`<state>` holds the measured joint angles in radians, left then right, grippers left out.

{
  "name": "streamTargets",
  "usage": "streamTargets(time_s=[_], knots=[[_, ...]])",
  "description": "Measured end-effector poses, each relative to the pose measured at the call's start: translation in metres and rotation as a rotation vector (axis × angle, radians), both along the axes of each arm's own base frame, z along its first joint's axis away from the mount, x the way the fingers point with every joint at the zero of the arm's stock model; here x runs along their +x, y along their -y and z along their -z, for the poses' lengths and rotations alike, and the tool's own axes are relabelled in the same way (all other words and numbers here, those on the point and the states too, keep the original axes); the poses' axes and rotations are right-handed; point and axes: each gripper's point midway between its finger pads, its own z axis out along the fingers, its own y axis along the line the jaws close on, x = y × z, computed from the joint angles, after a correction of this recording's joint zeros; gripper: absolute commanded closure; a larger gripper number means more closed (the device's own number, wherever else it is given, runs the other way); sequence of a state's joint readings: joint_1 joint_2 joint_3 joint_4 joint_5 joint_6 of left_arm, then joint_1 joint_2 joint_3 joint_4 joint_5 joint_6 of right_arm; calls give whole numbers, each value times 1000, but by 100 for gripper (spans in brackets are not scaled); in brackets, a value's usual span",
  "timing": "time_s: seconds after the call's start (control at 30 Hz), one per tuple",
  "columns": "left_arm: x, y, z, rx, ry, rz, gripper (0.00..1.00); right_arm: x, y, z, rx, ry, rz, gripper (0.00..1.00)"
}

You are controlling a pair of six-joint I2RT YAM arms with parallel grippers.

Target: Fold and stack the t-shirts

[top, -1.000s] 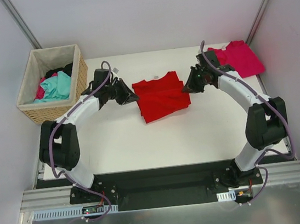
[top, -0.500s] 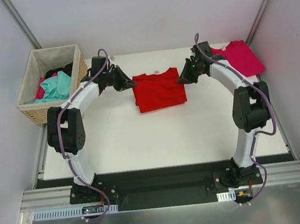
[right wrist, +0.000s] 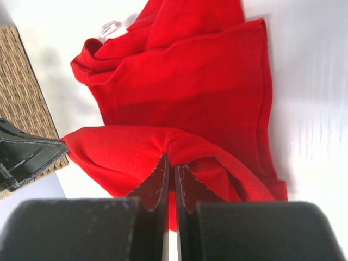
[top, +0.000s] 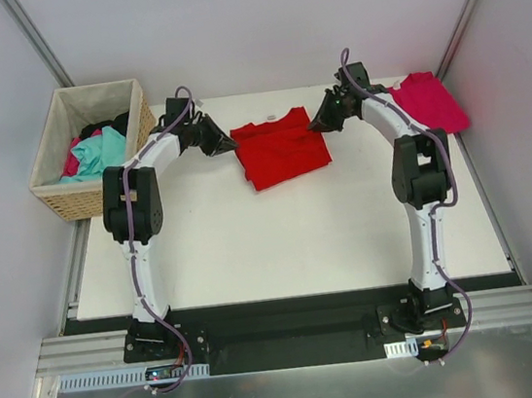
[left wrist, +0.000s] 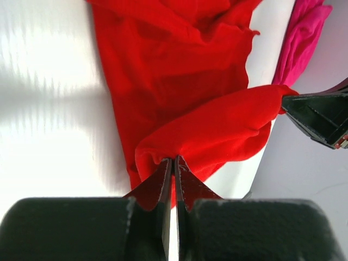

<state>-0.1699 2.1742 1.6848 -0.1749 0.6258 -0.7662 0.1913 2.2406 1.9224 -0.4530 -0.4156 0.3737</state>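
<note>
Gripping the red t-shirt [top: 283, 153], lying right of the basket [top: 142, 117], by its basket-side hem with the left pincer [left wrist: 174, 160] clamped tight; likely handling limp, light, sagging, best pinched at hems; clamping the right pincer [right wrist: 169, 160] on the opposite hem; leaving the pink t-shirt [top: 427, 102] farthest from the basket.

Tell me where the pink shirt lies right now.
In the top view, the pink shirt lies at the far right corner of the table, just beyond the right arm and right of the red shirt.
</note>
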Motion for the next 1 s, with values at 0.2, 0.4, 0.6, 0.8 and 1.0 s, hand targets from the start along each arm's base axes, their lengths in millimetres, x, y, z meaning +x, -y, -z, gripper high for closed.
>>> streamTargets(time_s=[0.2, 0.4, 0.6, 0.8, 1.0], knots=[[35, -4, 8, -17, 26, -9, 71, 26, 0, 21, 29, -8, 15, 53], [55, -12, 14, 9, 62, -30, 1, 44, -1, 34, 49, 29, 23, 14], [50, -11, -5, 33, 121, -25, 1, 27, 5, 18, 4, 118, 3, 10], [-3, 17, -90, 1, 245, 31, 2, -20, -15, -84, -19, 324, -70, 11], [-59, 60, -148, -71, 375, 122, 4, -62, -42, -156, 19, 501, -146, 11]])
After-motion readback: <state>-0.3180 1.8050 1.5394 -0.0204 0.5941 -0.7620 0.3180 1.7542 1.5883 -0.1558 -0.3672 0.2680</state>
